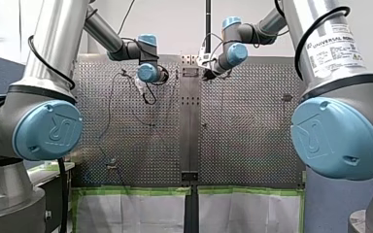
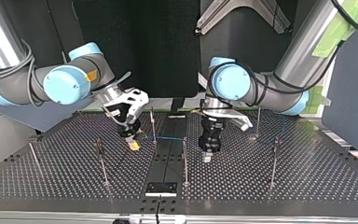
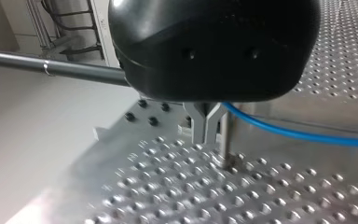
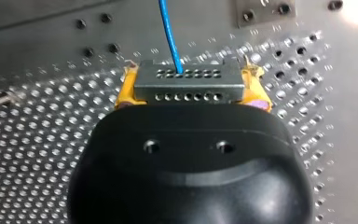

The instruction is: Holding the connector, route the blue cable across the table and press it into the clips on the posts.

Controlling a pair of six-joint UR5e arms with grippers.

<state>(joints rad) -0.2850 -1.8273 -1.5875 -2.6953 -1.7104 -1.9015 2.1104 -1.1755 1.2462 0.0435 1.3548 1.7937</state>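
In the right wrist view my right gripper [image 4: 189, 77] is shut on a grey metal connector [image 4: 186, 86], which sits between its yellow pads [image 4: 126, 91]. The blue cable [image 4: 170, 32] leaves the connector's far side. In the top view my right gripper [image 2: 133, 143] hangs low over the table at the middle left. From there the cable [image 2: 168, 138] runs past two posts [image 2: 153, 122] [image 2: 185, 156] to my left gripper [image 2: 208, 156]. In the left wrist view its metal fingers [image 3: 200, 128] are pressed together. The cable [image 3: 298, 134] comes out at their roots, next to a thin post [image 3: 224, 140].
More thin posts stand on the perforated table: two at the top view's left [image 2: 101, 161] [image 2: 33, 156] and two at its right [image 2: 274, 161] [image 2: 258, 120]. A small black plate [image 2: 161, 188] lies on the centre strip near the front edge.
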